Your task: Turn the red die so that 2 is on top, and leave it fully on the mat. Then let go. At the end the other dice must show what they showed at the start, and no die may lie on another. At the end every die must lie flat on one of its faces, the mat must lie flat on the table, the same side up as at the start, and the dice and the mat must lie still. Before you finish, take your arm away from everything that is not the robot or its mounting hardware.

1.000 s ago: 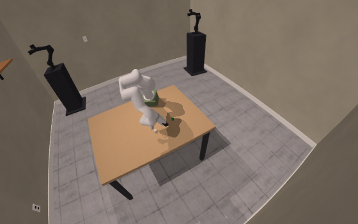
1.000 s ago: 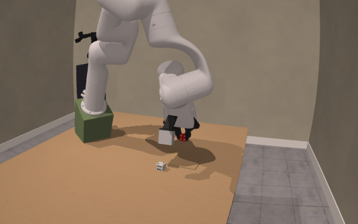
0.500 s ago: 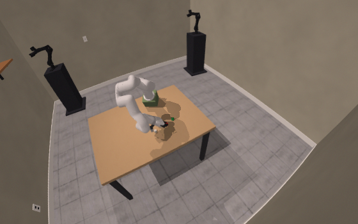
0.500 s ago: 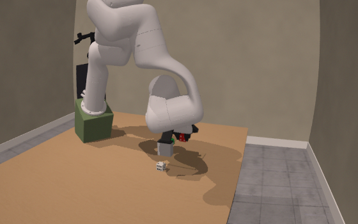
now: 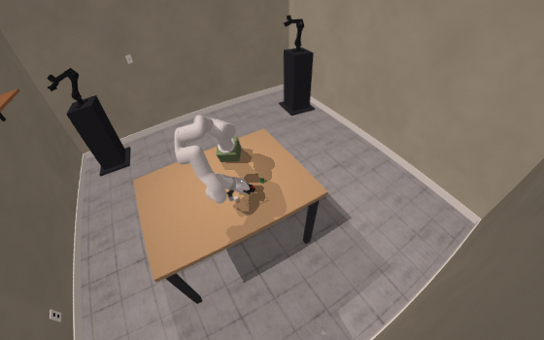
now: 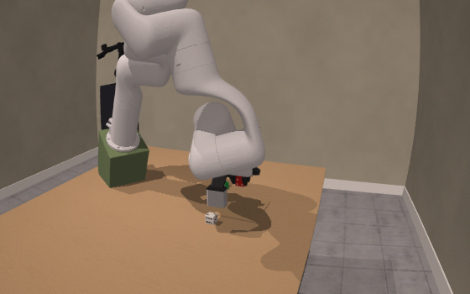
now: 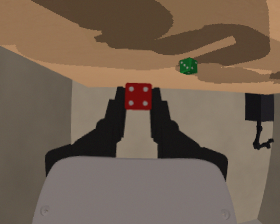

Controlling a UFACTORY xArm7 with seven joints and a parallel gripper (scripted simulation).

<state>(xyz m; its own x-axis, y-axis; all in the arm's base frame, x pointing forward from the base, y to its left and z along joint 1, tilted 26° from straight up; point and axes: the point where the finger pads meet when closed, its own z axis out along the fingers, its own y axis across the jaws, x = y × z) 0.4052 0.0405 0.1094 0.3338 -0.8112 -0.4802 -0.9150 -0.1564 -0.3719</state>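
My gripper [image 7: 138, 98] [image 6: 240, 181] [image 5: 250, 188] is shut on the red die [image 7: 139, 95] [image 6: 238, 181] [image 5: 252, 187] and holds it a little above the table, with the fingers pointing sideways. In the wrist view the die's face toward the camera shows four pips. A green die [image 7: 187, 66] [image 5: 262, 180] lies on the table just beyond the gripper, and in the exterior view it [image 6: 227, 184] is partly hidden behind the hand. A white die [image 6: 211, 217] lies on the table in front of the gripper. The mat is almost the table's colour and lies in the arm's shadow; only a thin edge line [image 6: 244, 231] shows.
The arm's green base block [image 5: 228, 151] [image 6: 122, 164] stands at the table's back edge. The table's right edge [image 6: 311, 235] is close to the gripper. Two black pedestals with camera arms [image 5: 97, 133] [image 5: 297, 80] stand on the floor behind.
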